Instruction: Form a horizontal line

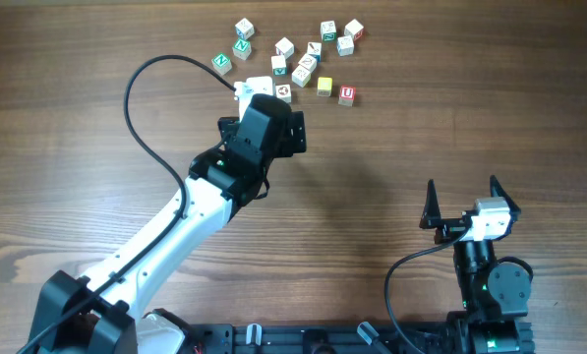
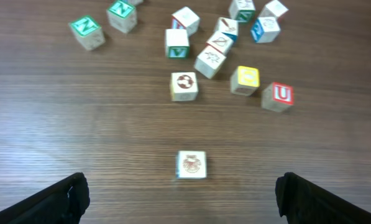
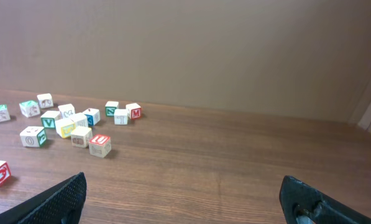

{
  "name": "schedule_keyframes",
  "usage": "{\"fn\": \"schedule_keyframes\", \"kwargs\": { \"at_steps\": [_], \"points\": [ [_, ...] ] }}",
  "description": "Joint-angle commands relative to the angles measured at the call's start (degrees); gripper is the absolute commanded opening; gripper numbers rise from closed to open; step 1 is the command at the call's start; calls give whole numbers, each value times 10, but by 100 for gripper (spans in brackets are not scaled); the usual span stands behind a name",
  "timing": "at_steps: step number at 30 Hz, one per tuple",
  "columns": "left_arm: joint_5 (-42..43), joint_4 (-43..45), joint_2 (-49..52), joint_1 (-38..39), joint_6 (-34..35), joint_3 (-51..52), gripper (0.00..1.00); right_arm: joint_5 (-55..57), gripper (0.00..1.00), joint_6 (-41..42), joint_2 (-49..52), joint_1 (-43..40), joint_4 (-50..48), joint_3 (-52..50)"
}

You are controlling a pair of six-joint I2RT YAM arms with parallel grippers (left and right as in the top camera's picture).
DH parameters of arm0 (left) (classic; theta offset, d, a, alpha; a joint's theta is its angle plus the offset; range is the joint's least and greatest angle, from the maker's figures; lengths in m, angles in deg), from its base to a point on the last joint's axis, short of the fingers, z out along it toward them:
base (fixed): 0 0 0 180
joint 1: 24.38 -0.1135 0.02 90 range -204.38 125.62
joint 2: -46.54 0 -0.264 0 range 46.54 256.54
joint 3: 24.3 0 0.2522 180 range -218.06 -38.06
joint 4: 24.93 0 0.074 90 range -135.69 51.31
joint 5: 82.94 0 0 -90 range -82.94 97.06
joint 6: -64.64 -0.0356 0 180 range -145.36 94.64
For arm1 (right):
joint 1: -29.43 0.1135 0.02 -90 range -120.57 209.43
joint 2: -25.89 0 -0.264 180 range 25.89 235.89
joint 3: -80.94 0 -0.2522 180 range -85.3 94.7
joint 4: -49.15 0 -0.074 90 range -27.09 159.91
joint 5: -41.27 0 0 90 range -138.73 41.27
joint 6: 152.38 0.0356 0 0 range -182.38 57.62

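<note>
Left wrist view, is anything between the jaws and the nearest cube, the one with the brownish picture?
Nothing visible. Only bare table lies between the left gripper and the nearest cube. The jaws stand open to either side, and the other cubes all sit beyond it.

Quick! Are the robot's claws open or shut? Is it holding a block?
Left gripper: open, holding nothing.
Right gripper: open, holding nothing.
</note>
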Motion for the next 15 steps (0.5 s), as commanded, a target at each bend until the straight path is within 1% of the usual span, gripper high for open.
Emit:
{"fn": "schedule_keyframes", "kwargs": {
  "at_steps": [1,8,15],
  "points": [
    [-53,-15,-11,0,-16,2,100,-9,100,-5,-5,4,-2,0],
    [-64,-23,-12,-11,-26,2,100,-9,100,-5,-5,4,-2,0],
    [-63,-10,-24,-57,-26,2,100,-9,100,-5,-5,4,-2,0]
  ]
}}
